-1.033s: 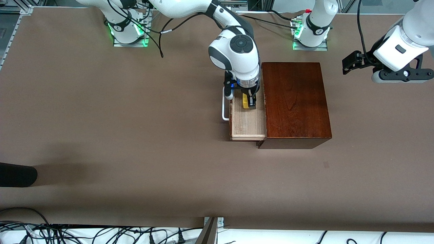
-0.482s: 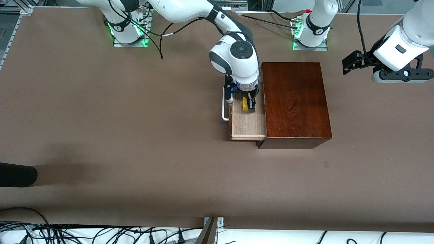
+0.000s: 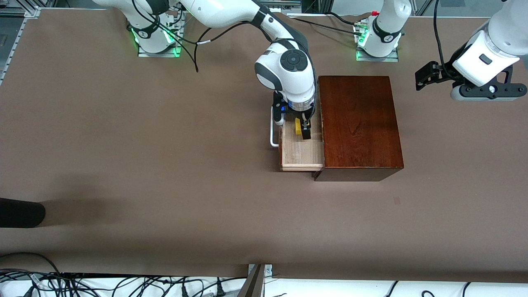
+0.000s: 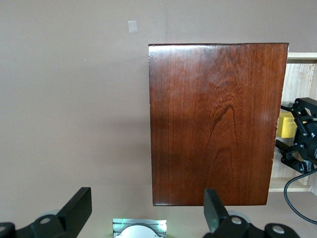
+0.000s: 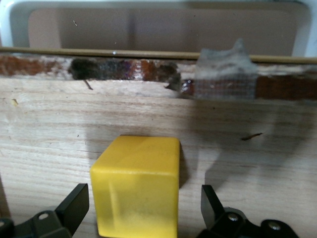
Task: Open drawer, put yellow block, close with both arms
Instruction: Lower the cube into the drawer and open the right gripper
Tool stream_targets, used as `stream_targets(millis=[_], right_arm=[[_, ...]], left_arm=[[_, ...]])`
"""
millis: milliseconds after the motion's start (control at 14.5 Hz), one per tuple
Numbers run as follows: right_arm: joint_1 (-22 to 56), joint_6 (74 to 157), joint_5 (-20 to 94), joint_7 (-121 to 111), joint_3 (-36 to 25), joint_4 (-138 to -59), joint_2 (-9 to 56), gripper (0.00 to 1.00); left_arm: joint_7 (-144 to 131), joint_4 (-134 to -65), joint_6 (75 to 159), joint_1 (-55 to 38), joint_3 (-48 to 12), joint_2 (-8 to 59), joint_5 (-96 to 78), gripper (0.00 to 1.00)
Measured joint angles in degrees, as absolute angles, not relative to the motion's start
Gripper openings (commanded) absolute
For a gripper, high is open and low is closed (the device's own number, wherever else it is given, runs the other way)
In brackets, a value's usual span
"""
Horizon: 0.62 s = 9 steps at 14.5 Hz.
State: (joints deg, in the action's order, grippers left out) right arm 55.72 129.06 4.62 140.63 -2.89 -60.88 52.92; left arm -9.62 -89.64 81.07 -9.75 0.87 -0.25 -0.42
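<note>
Yellow block (image 5: 136, 186), a small bright cube with plain faces, sits on the pale wood floor of the drawer (image 3: 301, 154), which stands pulled out of the glossy dark mahogany box (image 3: 359, 123) toward the right arm's end of the worktop (image 3: 165, 165). Its white bar handle (image 3: 272, 132) shows at the drawer's outer face. Right pincer (image 3: 302, 131) is lowered into the drawer, its fingers spread wider than the block and standing apart from its sides in the right wrist view (no grip). In the front view the right arm's wrist hides part of the drawer, and only a sliver of the block shows beside a dark finger. Left pincer (image 4: 148, 210) waits in the air over the bare worktop at the left arm's end, fingers wide apart.
</note>
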Motion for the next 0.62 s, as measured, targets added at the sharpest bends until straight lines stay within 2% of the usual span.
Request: stream_targets(millis=[276,482,620], right_arm=[[55.7,128.7,4.6,140.6,-3.0,-60.4,52.9,1.0],[55.5,125.2,4.6,140.6,-3.8,-58.9,52.1,1.0],[54.6,121.3,4.6,140.6,-4.2,-57.9,49.2,1.0]], left_arm=[[-9.6,-89.6,81.1,-9.8,0.5,-0.2,-0.4,1.0],[-9.6,-89.6,81.1,-9.8,0.5,-0.3,-0.4,1.0],[-9.6,-89.6,81.1,-9.8,0.5,-0.2,-0.4,1.0]])
